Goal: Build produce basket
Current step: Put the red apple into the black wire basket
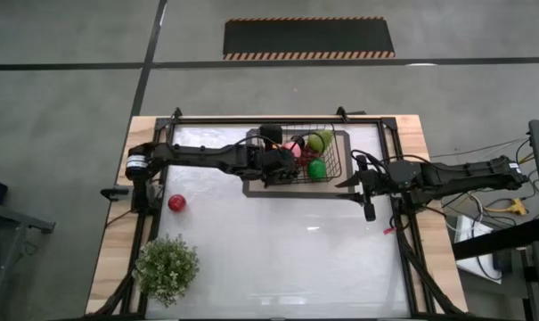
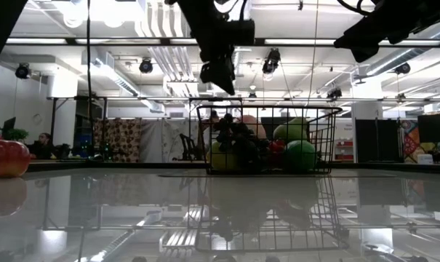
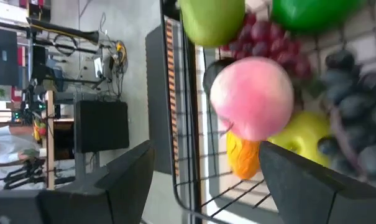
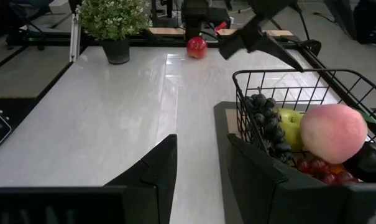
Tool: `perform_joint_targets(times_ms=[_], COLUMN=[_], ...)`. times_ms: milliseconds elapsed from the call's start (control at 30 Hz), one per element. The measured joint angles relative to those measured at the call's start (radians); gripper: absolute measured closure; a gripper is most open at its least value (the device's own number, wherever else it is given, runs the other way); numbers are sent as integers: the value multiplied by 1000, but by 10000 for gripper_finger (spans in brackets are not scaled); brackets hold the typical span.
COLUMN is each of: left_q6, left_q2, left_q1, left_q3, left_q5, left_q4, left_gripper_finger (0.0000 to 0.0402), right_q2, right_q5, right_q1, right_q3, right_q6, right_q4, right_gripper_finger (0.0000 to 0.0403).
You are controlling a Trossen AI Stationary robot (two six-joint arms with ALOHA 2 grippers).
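While the left hand (image 1: pixel 278 152) hangs spread over the wire basket (image 1: pixel 338 165) at the far middle of the counter (image 1: pixel 278 250), a pink peach (image 3: pixel 252 96) sits atop the pile beyond its fingertips, untouched. Dark grapes (image 4: pixel 265 121), green apples (image 1: pixel 317 168) and a yellow fruit (image 4: pixel 291 124) lie inside. One red apple (image 1: pixel 176 202) waits well apart, near the potted plant (image 1: pixel 167 267). Just beside the basket, the right hand (image 1: pixel 365 183) is mostly closed, holding nothing.
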Motion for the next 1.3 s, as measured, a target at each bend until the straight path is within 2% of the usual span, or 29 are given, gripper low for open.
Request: perform_joint_targets(times_ms=[267, 600, 733, 800, 933, 1067, 1167, 1300], left_q6=[-149, -485, -701, -816, -1099, -1409, -1544, -1646], left_q2=[-53, -150, -165, -169, -177, -183, -197, -251], left_q1=[-88, -231, -267, -277, -276, -244, -231, -189], left_q3=[-7, -44, -45, -45, -64, -116, -187, -331], left_q5=[7, 192, 211, 214, 217, 236, 296, 468], left_q4=[4, -51, -231, -375, -638, -829, -909, -916], left_gripper_finger=[132, 132, 132, 132, 132, 132, 132, 132], right_q2=[0, 7, 12, 12, 12, 12, 12, 12], right_q5=[0, 0, 0, 1, 0, 0, 0, 0], right_q1=[0, 0, 0, 0, 0, 0, 0, 0], right_q3=[0, -2, -7, -10, -10, -10, -10, -13], right_q6=[0, 1, 1, 1, 4, 6, 10, 1], right_q4=[-2, -1, 4, 3, 4, 5, 4, 3], right_gripper_finger=[280, 280, 280, 280, 280, 280, 280, 280])
